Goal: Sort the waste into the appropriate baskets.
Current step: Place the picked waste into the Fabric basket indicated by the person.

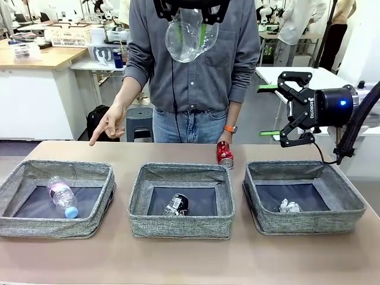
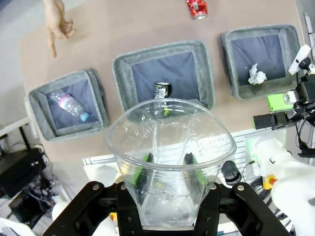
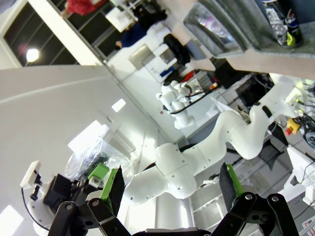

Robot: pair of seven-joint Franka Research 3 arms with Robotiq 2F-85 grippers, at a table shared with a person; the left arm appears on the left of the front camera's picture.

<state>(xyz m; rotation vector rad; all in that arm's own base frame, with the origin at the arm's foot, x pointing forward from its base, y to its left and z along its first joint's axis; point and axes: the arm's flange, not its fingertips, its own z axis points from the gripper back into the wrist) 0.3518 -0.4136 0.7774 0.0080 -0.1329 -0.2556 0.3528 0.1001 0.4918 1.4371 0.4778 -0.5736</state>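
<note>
Three grey woven-fabric bins sit in a row: the left bin (image 1: 56, 202) holds a clear pink-labelled, blue-capped bottle (image 1: 62, 196), the middle bin (image 1: 181, 205) a black-and-white can (image 1: 176, 205), the right bin (image 1: 309, 200) a white-silver wad (image 1: 290, 206). Beyond them a red can (image 1: 224, 154) stands on the table. The right gripper (image 1: 268, 110) hangs spread wide, holding nothing; high above, the left gripper (image 2: 167, 169) grasps a crumpled clear plastic cup (image 1: 189, 34).

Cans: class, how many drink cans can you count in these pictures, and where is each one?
2. The black-and-white can lies inside the middle basket. The red can stands on the table behind that basket, near the person's hand. No others are visible.
</note>
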